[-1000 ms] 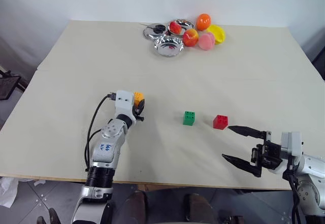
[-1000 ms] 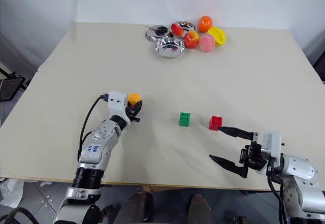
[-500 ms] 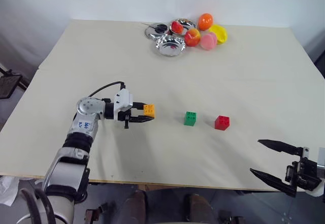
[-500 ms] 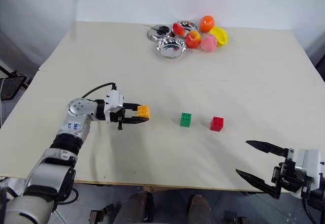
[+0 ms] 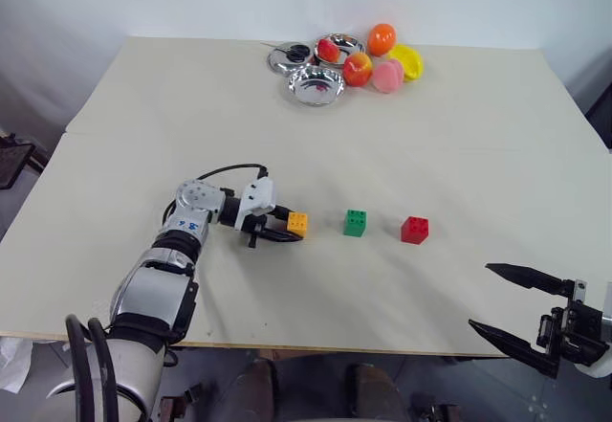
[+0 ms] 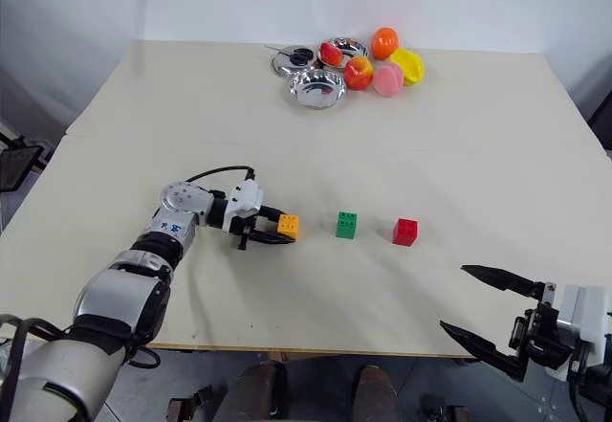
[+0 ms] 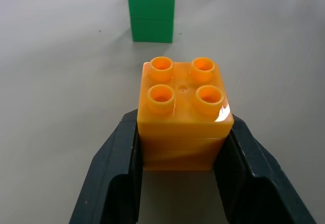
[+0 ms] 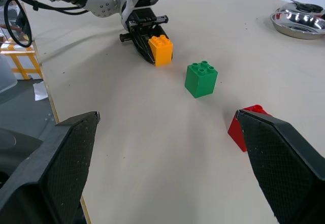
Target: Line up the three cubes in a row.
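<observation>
The left hand (image 5: 287,228) is clamped on the orange-yellow cube (image 5: 297,223), its two smooth black fingers (image 7: 114,183) pressed flat against opposite sides of the glossy plastic block, whose four round hollow studs face up. The block sits low at the matte cream table (image 5: 191,116), in line with the green cube (image 5: 355,222) just beside it and the red cube (image 5: 414,230) beyond, each spaced apart. The right hand (image 5: 512,307) hangs over the table's near right part, its textured, tapered black fingers spread wide and holding nothing. At the far edge lie shiny metal bowls (image 5: 316,84) and round toy fruits (image 5: 382,39).
</observation>
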Motion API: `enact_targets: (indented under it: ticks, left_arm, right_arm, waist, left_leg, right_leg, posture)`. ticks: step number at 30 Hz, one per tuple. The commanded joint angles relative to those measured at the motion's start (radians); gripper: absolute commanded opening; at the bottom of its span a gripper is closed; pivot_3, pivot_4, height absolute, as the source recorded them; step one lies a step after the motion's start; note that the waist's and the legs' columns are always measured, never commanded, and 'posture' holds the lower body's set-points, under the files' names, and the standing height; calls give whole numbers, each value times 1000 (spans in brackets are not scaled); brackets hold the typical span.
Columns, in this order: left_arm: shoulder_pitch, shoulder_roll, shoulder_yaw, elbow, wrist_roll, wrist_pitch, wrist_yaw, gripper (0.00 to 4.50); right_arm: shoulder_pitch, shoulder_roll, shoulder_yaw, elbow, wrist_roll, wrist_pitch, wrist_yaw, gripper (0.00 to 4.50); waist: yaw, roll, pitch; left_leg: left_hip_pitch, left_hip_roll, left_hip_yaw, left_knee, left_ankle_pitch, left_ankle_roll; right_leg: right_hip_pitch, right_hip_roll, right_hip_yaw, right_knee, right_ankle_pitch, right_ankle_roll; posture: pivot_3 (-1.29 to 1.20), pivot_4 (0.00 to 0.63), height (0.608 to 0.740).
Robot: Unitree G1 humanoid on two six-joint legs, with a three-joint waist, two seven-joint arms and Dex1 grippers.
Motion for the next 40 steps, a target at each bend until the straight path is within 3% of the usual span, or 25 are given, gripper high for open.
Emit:
enact_targets:
  ticks: [1, 3, 12, 13, 17, 21, 26, 31, 36, 40]
  left_arm:
    - [-25, -2, 14, 18, 28, 5, 37, 1498]
    - [-29, -2, 20, 26, 33, 9, 45, 1498]
    - [-42, 9, 47, 35, 54, 6, 88, 4373]
    - [-42, 17, 52, 34, 53, 5, 84, 4478]
    - [-28, 50, 82, 20, 35, -10, 58, 4478]
    - [32, 129, 167, -82, -77, 1, -109, 4478]
    - [299, 267, 236, -431, -188, 79, -137, 4478]
    - [647, 407, 334, -779, -226, 207, 6, 4478]
    - [905, 465, 446, -1021, -305, 314, 79, 4478]
    - [945, 466, 488, -1053, -308, 341, 171, 4478]
  right_arm:
    - [-1, 12, -4, -34, 21, 2, -10, 4500]
    - [-5, 14, 3, -37, 20, 5, -12, 4500]
    - [-28, 3, 23, -30, 19, 16, -11, 4500]
    - [-35, -1, 25, -26, 19, 18, -7, 4500]
    - [-67, -6, 35, -13, 15, 27, 1, 4500]
    - [-82, -18, 19, 20, 15, 27, 25, 4500]
    - [-105, -43, -22, 155, -7, -18, 101, 4500]
    - [-149, -128, -50, 404, -76, -115, 228, 4500]
    - [-199, -184, -63, 554, -97, -166, 288, 4500]
    - [-245, -184, -36, 639, -120, -202, 295, 4500]
  waist:
    - [1, 0, 0]
    - [1, 0, 0]
    - [-1, 0, 0]
    - [-1, 0, 0]
    - [-3, 0, 0]
    - [-8, 0, 0]
    - [-13, 0, 0]
    - [-14, 1, 0]
    - [-4, 2, 0]
    - [-4, 3, 0]
  left_leg:
    - [0, 0, 0, 0, 0, 0]
    - [0, 0, 0, 0, 0, 0]
    - [0, 0, 0, 0, 0, 0]
    - [0, 0, 0, 0, 0, 0]
    - [0, 0, 0, 0, 0, 0]
    - [0, 0, 0, -1, 0, 0]
    - [1, 1, 1, -2, 0, 0]
    - [1, 1, 1, 0, -1, 1]
    - [3, 2, 0, -1, -2, 2]
    - [4, 2, 1, -1, -2, 1]
  right_leg:
    - [0, 0, 0, 0, 0, 0]
    - [0, 0, 0, 0, 0, 0]
    - [0, 0, 0, 1, 0, 0]
    - [0, 0, 0, 1, 0, 0]
    - [-1, 0, 0, 2, 0, 0]
    - [-1, 0, 0, 2, 0, 0]
    - [-1, 0, 0, 2, 0, 0]
    - [0, 0, 0, 3, 0, -1]
    - [0, 0, 0, 0, -1, -2]
    - [1, 0, 0, 1, -1, -3]
  posture:
    - [0, 150, 740]
    - [0, 150, 740]
    - [0, 150, 740]
    - [0, 150, 740]
    - [0, 150, 740]
    - [0, 150, 740]
    - [0, 150, 740]
    - [0, 150, 740]
    - [0, 150, 740]
    - [0, 150, 740]
